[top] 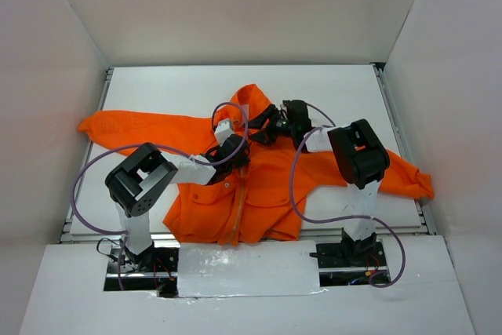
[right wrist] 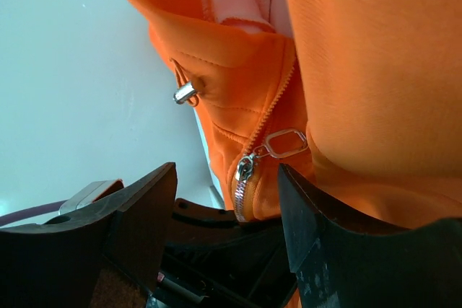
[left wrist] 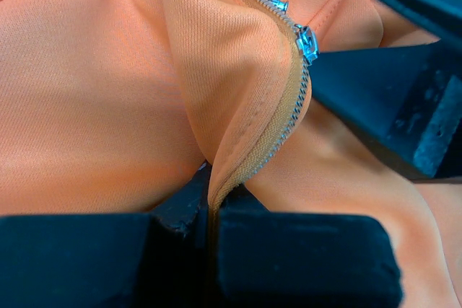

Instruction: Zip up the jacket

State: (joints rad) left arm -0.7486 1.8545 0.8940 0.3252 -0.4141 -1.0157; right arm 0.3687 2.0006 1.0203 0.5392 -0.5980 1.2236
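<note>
The orange jacket [top: 267, 186] lies spread on the table, collar to the far side, its pale zipper [top: 238, 209] running down the front. My left gripper [top: 233, 152] is shut on the jacket's zipper edge; in the left wrist view the jaws [left wrist: 213, 196] pinch the fabric fold and zipper tape [left wrist: 278, 128] below the silver slider [left wrist: 307, 42]. My right gripper [top: 271, 127] is open near the collar. In the right wrist view its jaws [right wrist: 227, 178] stand either side of the slider [right wrist: 245, 169] and its ring pull tab [right wrist: 286, 142], not touching them.
The white table [top: 345, 92] is boxed in by white walls on three sides. Purple cables [top: 82, 194] loop from both arms. A small metal cord end [right wrist: 185, 93] hangs at the collar. The right gripper's dark finger [left wrist: 404, 106] sits close beside the slider.
</note>
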